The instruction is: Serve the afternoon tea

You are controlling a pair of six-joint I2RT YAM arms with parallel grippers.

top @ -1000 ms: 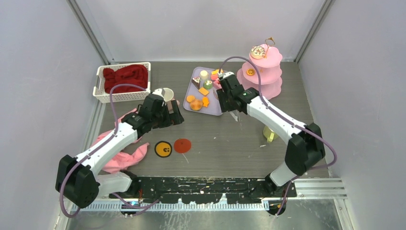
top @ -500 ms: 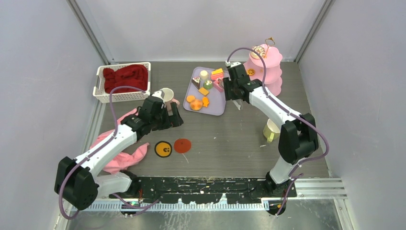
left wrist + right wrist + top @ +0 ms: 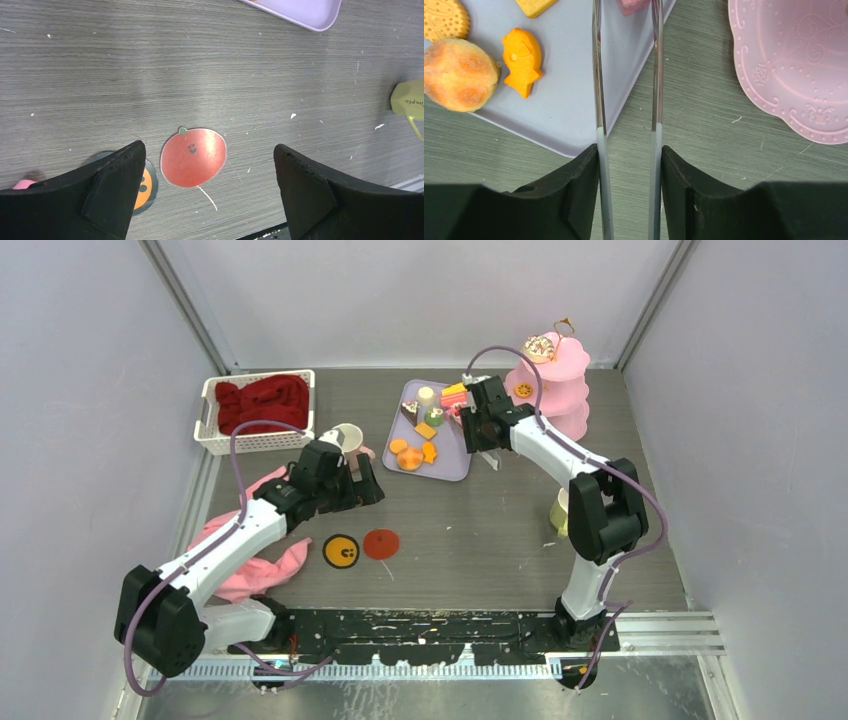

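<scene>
The toy cakes (image 3: 409, 458) lie on a lavender tray (image 3: 574, 120) near the table's (image 3: 480, 530) far edge. A pink piece (image 3: 634, 5) sits at the tray's right rim, between the arms of the metal tweezers (image 3: 597, 75). The fish-shaped cake (image 3: 521, 60) lies flat, its long axis roughly parallel to them. The right gripper (image 3: 630, 155) is clenched on the tweezers, with the pink tiered stand (image 3: 794, 65) just to its right. The left gripper (image 3: 208, 150) hangs released over a red coaster (image 3: 192, 156).

Table (image 3: 200, 65): grey wood-grain, matt, scuffed. Tweezers (image 3: 597, 75): shiny metal. Tray (image 3: 569, 100): smooth lilac plastic. Stand (image 3: 789, 65): pink plastic w/ embossed pattern. Coaster (image 3: 193, 156): red, glossy. Bun (image 3: 456, 72): matt, rough-looking. Cloth (image 3: 262, 400): red soft fabric.
</scene>
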